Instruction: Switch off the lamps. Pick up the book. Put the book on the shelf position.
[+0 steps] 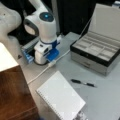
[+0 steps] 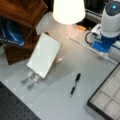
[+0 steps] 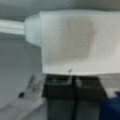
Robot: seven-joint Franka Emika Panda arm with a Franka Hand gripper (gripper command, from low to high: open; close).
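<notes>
Pincer (image 3: 74,83) looks closed, well apart from the book (image 1: 61,96), which seems thin, light, bendy; I'd grab its coil-free edge.

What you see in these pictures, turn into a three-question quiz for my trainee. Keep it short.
1. True or false: the spiral notebook lies on top of the wooden block.
2. What lies on the table between the notebook and the grey compartmented case? A) a pen B) a cup C) scissors
3. Fill in: in a front view the gripper is down at the table, right by the white ___ that runs across it.

Key: 1 false, it lies beside the block, not on it. 2 A, the pen. 3 cable.
</notes>
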